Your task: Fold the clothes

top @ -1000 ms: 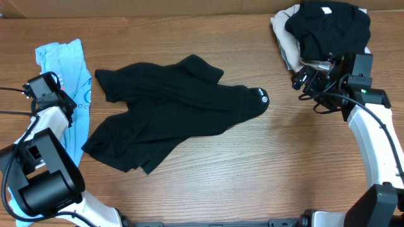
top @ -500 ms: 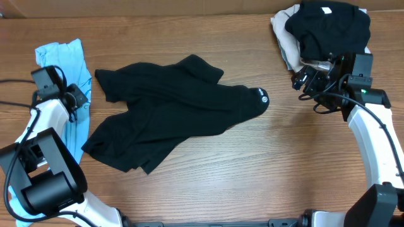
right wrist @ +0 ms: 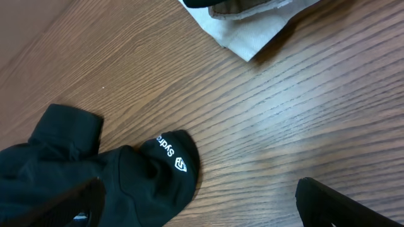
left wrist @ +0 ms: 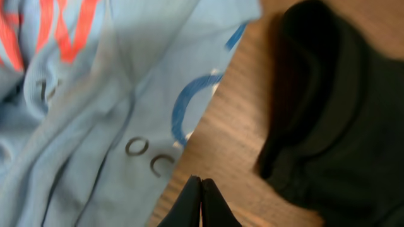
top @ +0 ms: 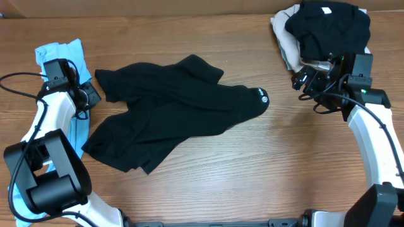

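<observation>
Left pincer [left wrist: 201, 200]: blades pressed fully together with nothing between them, poised over a bare strip of the bench [top: 252, 170]; whether the tips touch the wood cannot be told. Just to one side of the tips lies the light blue T-shirt [left wrist: 95, 107], rumpled, its edge running diagonally past the pincer, with dark ring-shaped marks and a blue curve printed nearest the tips and red lettering farther off. Just to the other side, apart from the blue cloth across the strip of wood, is a folded-over edge of the black T-shirt [left wrist: 334, 107]; in the overhead view this garment spreads crumpled and unfolded away from the left pincer across the middle of the bench. Right pincer [top: 298, 80]: fingers spread as wide as they go, nothing held, hanging above bare wood. Nearest to it, ahead of and below its fingers in the wrist view, lies the black T-shirt's sleeve end bearing a small white logo, flat on the bench and untouched. Beyond the pincer on the opposite side, a corner of beige cloth [right wrist: 252, 31] juts out from a heap, with another black garment [top: 328, 25] piled on top at the far corner of the bench.
</observation>
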### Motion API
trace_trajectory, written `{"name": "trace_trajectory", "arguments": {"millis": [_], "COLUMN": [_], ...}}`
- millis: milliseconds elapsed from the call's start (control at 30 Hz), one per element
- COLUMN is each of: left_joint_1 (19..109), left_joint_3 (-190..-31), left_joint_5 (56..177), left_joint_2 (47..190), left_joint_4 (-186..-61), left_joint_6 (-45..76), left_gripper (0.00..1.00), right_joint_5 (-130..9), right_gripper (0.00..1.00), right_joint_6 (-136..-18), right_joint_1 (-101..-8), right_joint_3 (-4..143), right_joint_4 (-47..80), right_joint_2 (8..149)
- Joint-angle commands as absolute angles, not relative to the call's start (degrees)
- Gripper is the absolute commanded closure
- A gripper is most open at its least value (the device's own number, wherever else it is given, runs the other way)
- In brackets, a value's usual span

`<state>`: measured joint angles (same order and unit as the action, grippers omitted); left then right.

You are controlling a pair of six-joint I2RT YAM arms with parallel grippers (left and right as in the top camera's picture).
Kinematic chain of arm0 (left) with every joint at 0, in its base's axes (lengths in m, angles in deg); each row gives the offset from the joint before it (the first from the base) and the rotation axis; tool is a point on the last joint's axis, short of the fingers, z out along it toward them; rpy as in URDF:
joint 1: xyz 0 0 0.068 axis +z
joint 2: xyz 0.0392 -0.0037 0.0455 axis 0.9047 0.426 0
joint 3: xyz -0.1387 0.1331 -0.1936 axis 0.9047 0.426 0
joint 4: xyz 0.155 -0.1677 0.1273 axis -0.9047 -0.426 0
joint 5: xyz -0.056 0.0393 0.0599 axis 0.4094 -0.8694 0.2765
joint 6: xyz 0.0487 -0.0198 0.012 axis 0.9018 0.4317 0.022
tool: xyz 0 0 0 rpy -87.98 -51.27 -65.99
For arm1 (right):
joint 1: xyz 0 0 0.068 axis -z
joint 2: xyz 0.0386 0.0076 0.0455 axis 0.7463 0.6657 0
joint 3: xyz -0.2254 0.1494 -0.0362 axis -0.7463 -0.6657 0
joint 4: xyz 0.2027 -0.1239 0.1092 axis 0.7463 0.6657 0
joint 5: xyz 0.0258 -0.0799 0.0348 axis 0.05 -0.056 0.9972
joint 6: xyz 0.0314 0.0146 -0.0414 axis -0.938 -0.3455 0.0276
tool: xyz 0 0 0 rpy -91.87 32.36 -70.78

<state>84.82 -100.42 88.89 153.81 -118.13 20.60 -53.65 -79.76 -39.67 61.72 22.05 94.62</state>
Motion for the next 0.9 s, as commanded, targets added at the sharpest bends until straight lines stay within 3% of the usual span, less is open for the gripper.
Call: {"name": "trace_trajectory", "arguments": {"millis": [0,700,867], "left_joint_1": [86.19,93.45,96.40], "left_joint_3": [-100.73,-100.73,-100.90], "left_joint_5": [87.32,76.92,71.76], "left_joint_2": [156.17,172.82,172.82], "left_joint_4": [-118.44,-108.10,-102.20], "left_joint_6": [19.74,19.88,25.16], "left_gripper": [0.96,0.96,0.96], "right_joint_5": [-53.95,-55.35,-55.31], "right_gripper": [0.00,0.00,0.00], "right_joint_6": [-79.39,-79.17,-79.21], "right_joint_1": [-39.51,-39.51,-39.51], "right_joint_3": [62.59,62.59,62.59], "right_joint_4": [21.99,23.71,23.60], "right_joint_2": [94.69,94.69,94.69]}}
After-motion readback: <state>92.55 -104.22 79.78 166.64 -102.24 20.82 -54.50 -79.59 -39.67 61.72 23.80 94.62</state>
